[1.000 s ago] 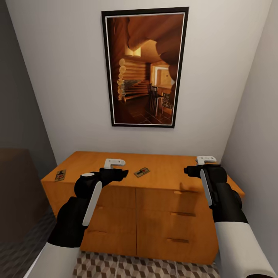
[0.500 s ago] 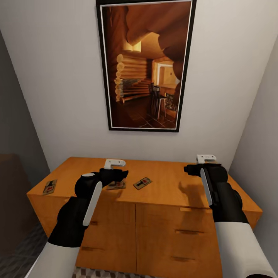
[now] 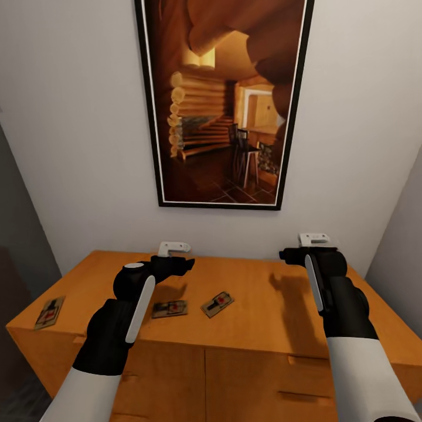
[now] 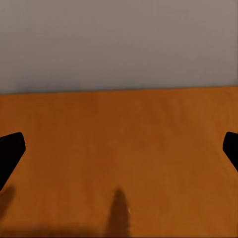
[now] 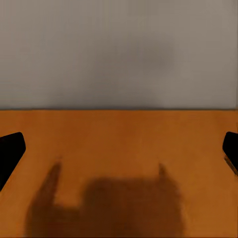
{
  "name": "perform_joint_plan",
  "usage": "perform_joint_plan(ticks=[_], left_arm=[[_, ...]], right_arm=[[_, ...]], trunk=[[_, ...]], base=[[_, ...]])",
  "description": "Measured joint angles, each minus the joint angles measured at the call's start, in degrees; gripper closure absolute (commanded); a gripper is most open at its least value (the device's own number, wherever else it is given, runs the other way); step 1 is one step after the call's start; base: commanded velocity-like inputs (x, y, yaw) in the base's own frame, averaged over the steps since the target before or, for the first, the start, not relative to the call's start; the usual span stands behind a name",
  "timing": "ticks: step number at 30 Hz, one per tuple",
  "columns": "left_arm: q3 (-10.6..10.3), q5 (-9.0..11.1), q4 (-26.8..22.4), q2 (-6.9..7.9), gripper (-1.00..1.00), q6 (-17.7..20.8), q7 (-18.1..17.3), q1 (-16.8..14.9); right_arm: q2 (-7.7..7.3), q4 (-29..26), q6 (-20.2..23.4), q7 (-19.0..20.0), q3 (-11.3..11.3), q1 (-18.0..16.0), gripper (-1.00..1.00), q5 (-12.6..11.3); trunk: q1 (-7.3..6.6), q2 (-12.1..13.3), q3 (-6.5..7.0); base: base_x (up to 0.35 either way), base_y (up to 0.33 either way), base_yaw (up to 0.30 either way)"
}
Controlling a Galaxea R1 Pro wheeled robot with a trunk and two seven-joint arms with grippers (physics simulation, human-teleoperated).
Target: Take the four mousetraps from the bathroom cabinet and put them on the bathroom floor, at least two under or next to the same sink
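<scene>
The robot is closing in on the cabinet (image 3: 252, 305); three mousetraps (image 3: 170, 308) are lying on its top, now within reach. Both grippers (image 3: 174, 248) (image 3: 313, 239) are hovering, fingers spread, empty.

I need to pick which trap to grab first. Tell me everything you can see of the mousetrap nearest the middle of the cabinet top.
The middle mousetrap is a small flat rectangular board, tan-brown with a dark mark and a red spot. It lies flat on the orange wooden cabinet top, turned diagonally, close beside another mousetrap without touching it. No gripper touches it.
</scene>
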Motion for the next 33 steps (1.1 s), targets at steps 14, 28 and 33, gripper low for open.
perform_joint_plan(ticks=[14,28,33], left_arm=[[-0.1,0.0,-0.2,0.00,-1.00,0.1,-0.1,0.0],[-0.5,0.1,-0.1,0.00,-1.00,0.4,-0.3,0.0],[-0.7,0.2,0.0,-0.03,-1.00,0.7,-0.4,0.0]], right_arm=[[-0.07,-0.7,0.0,0.1,0.0,0.0,-1.00,0.0],[-0.33,-1.3,0.0,0.2,0.0,0.0,-1.00,0.2],[-0.70,-1.4,0.0,0.2,0.0,0.0,-1.00,0.5]], trunk=[[0.03,0.0,0.00],[0.03,0.0,0.00],[0.03,0.0,0.00]], base=[[0.138,0.000,0.000],[0.005,0.000,0.000],[0.000,0.000,0.000]])
